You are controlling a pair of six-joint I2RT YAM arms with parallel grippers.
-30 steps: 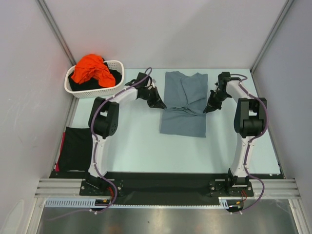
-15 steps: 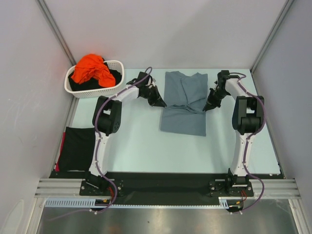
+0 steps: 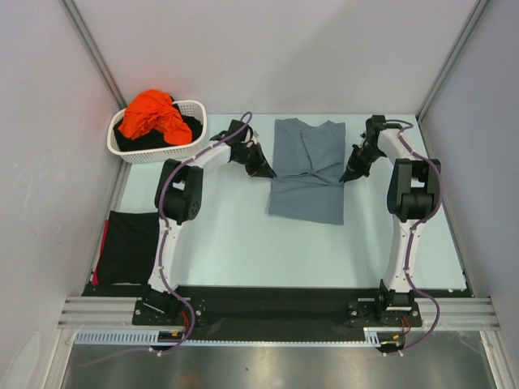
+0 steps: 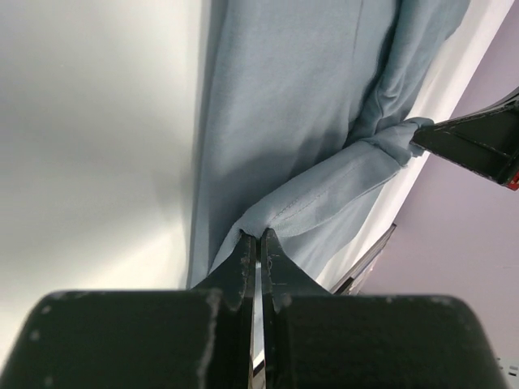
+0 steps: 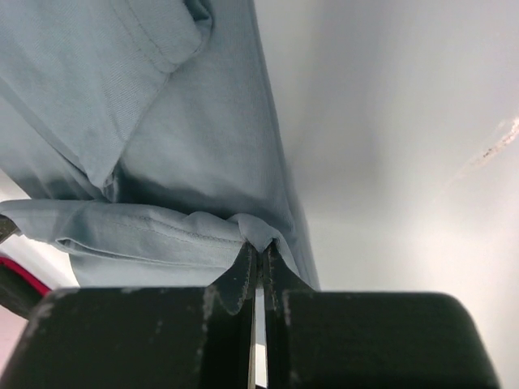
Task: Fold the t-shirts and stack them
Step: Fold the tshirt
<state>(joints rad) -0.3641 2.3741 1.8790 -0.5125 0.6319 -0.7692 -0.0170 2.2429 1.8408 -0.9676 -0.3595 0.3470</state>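
A slate grey-blue t-shirt (image 3: 308, 170) lies lengthwise on the table's middle, part folded, with its near hem lifted across its width. My left gripper (image 3: 268, 175) is shut on the left end of that hem (image 4: 268, 223). At the other end, my right gripper (image 3: 345, 177) is shut on the hem's right corner (image 5: 259, 231). The right gripper's fingers (image 4: 478, 146) show at the far side of the left wrist view. An orange t-shirt (image 3: 152, 115) lies heaped on black ones in the basket. A folded black t-shirt (image 3: 128, 247) rests at the table's near left.
The white slotted basket (image 3: 195, 144) stands at the far left corner. Grey walls close in the table at both sides and the back. A red edge (image 3: 99, 258) peeks out beside the folded black shirt.
Both grippers have carried the shirt's near hem a little farther from the arm bases, and the shirt's near edge has drawn back with it.
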